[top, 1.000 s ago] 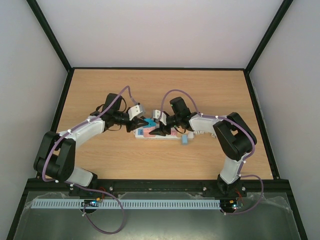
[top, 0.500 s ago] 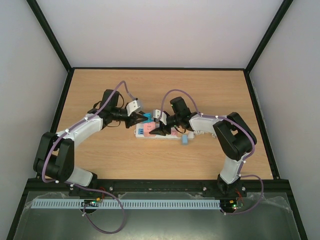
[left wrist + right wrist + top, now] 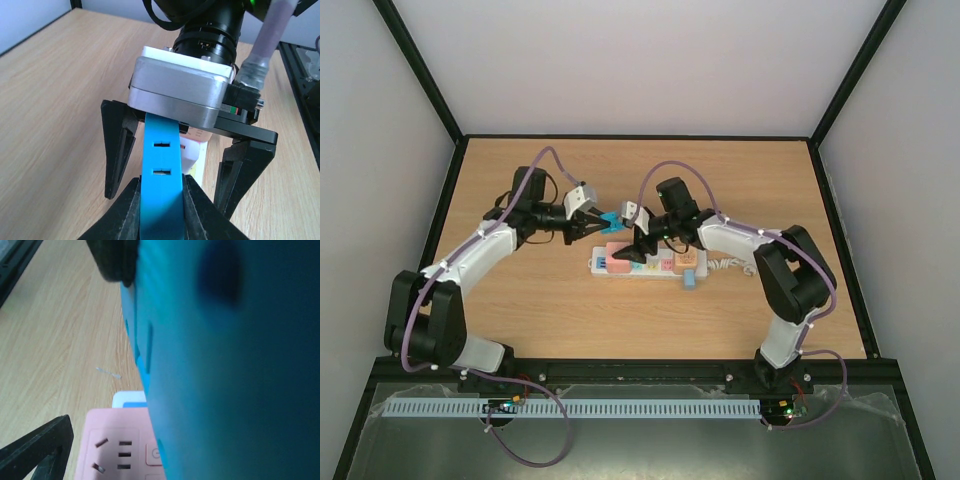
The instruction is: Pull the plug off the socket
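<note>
The socket (image 3: pixel 660 266), a white power strip with pastel outlets, lies flat mid-table; its pink outlet (image 3: pixel 117 450) shows bare. The bright blue plug (image 3: pixel 610 219) hangs free of the strip, up and to its back left. My left gripper (image 3: pixel 599 222) is shut on that plug (image 3: pixel 160 170), its fingers (image 3: pixel 124 205) pressing both sides. My right gripper (image 3: pixel 632 254) hovers over the strip's left end, jaws spread wide and holding nothing. One of its fingers (image 3: pixel 37 450) shows at the lower left. The plug (image 3: pixel 235 365) fills most of the right wrist view.
A short white cord (image 3: pixel 725 265) coils off the strip's right end. A small pale blue piece (image 3: pixel 690 281) lies against the strip's near side. Black frame posts and white walls ring the wooden table (image 3: pixel 540 310). The two wrists sit very close together.
My left gripper drew the blue plug up and back-left, clear of the strip. The right gripper opened from its closed hold on the strip and rose slightly.
</note>
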{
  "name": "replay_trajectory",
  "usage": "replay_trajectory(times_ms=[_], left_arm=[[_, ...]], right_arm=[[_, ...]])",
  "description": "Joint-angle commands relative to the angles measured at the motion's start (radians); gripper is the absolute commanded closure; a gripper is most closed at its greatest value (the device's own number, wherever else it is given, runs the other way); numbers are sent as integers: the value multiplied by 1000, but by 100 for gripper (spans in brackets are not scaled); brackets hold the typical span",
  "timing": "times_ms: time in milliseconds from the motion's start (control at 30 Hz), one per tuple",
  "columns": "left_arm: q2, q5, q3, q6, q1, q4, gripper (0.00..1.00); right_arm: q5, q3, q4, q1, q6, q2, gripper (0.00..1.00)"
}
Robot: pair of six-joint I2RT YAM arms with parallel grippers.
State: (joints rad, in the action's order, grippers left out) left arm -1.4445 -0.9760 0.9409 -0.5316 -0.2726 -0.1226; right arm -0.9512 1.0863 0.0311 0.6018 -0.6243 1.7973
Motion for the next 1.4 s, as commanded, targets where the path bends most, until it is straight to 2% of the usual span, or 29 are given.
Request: replay_trajectory(times_ms=[0, 267, 500, 633, 800, 1000, 1367], left_arm=[[60, -117, 61, -30, 13, -63, 97], [86, -158, 72, -61, 40, -140, 97], [83, -182, 86, -130, 41, -249, 98], [83, -223, 81, -94, 48, -238, 97], [91, -270, 90, -68, 58, -235, 98], [101, -358, 113, 1, 103, -211, 97], [106, -446, 80, 185, 103, -66, 97]], right_arm=[[-32, 42, -98, 3, 48, -65, 10], [-116, 63, -175, -31, 111, -131, 13], [-135, 58, -147, -33, 230, -180, 19], [-140, 33, -138, -33, 216, -204, 24], [-93, 5, -143, -44, 178, -203, 26], [-53, -74, 47, -80, 298, -226, 27], [-61, -58, 349, -79, 600, -177, 27]])
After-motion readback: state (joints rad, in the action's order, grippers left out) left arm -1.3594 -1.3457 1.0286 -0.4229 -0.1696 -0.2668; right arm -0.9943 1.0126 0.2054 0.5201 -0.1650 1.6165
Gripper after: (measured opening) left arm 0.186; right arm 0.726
